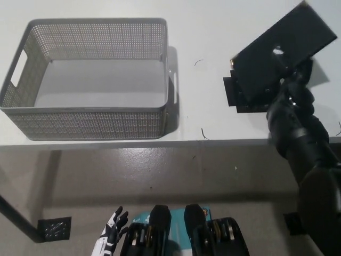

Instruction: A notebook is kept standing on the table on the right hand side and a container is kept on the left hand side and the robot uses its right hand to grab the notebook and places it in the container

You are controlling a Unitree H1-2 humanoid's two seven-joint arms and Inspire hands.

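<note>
Right hand gripping the notebook above the right side of the table.

The black right hand [292, 92] has its fingers [279, 60] wrapped over the face of the black notebook [282, 50], which is tilted and extends up and to the right past the fingertips. Just below the fingers, a black patch [234, 95] marks the white table [213, 32]. The grey perforated container [90, 80] sits well to the left of the fingers, its interior holding nothing. The white left hand [111, 240] hangs low at the picture's bottom left, below the table edge, its fingers spread apart and grasping nothing.
</note>
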